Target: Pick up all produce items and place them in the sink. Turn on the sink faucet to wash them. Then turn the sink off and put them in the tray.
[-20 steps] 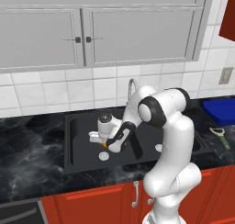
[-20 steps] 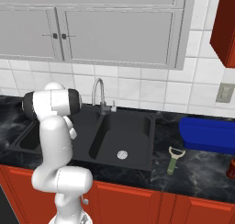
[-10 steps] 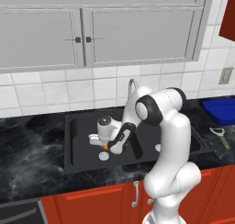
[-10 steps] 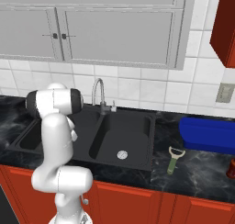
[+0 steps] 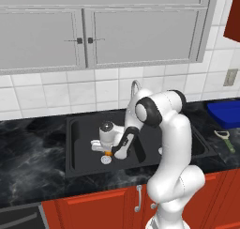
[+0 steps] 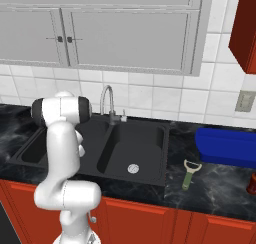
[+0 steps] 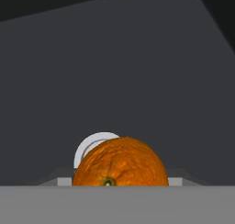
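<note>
In the left basin of the sink [image 5: 79, 143] we see our pincer [image 5: 108, 153] clamped on the orange [image 5: 108, 153], just above the drain [image 5: 107, 160]; the tray [image 6: 225, 147] sits far right on the tabletop

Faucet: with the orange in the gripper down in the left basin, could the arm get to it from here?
Probably yes. The faucet stands behind the sink divider with nothing around it, close to the gripper, which holds the orange.

White arm [image 5: 176, 143] bent forward and down — jaws clamping something
</note>
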You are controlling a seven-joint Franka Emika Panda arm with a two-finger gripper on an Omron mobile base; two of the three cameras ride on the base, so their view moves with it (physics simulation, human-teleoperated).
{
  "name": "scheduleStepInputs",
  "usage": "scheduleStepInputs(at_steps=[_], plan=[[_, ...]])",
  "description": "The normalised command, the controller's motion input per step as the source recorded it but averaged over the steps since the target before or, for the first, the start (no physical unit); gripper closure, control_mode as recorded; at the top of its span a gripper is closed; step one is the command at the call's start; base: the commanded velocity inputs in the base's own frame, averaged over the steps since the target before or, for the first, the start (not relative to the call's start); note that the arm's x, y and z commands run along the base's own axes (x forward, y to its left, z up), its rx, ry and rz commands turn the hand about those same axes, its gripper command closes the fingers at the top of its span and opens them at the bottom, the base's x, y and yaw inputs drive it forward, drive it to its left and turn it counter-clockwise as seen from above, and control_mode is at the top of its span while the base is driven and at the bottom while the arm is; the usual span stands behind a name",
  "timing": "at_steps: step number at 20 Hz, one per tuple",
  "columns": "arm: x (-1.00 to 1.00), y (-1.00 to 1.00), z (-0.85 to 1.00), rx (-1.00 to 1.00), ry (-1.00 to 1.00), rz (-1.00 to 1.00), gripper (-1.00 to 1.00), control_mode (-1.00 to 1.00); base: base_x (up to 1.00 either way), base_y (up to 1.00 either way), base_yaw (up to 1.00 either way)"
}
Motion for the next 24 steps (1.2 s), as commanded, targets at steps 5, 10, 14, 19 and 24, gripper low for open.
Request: scheduleStepInputs(at_steps=[5,10,14,19,24], plan=[[0.02,0.0,-0.18,0.0,0.0,0.0,1.0,-1.0,0.0,0.0,0.0],[0.03,0.0,-0.19,0.0,0.0,0.0,1.0,-1.0,0.0,0.0,0.0],[0.03,0.0,-0.12,0.0,-0.03,0.0,-1.0,-1.0,0.0,0.0,0.0],[0.0,-0.02,0.05,0.01,-0.03,0.0,-1.0,-1.0,0.0,0.0,0.0],[0.0,0.0,0.26,0.04,0.0,0.0,-1.0,-1.0,0.0,0.0,0.0]])
